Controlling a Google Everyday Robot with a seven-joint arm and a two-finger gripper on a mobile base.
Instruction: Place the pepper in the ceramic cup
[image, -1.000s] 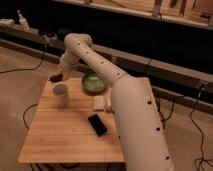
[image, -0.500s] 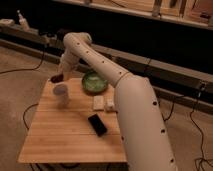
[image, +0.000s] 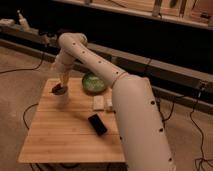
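Release step in hand: pepper (image: 56, 89) is let go from the open gripper (image: 60, 88) at the table's (image: 70, 135) far left, at the mouth of the cup (image: 63, 98); next, moving the gripper clear of the cup is called for.

Table (image: 60, 135): pale wood planks, matt, visible grain. Arm (image: 131, 107) cased in smooth white plastic, slight sheen. Gripper (image: 62, 86) seen above the table's far-left corner, pale matt. Phone (image: 97, 124) black, glossy. Bowl (image: 93, 83) green, glazed-looking.
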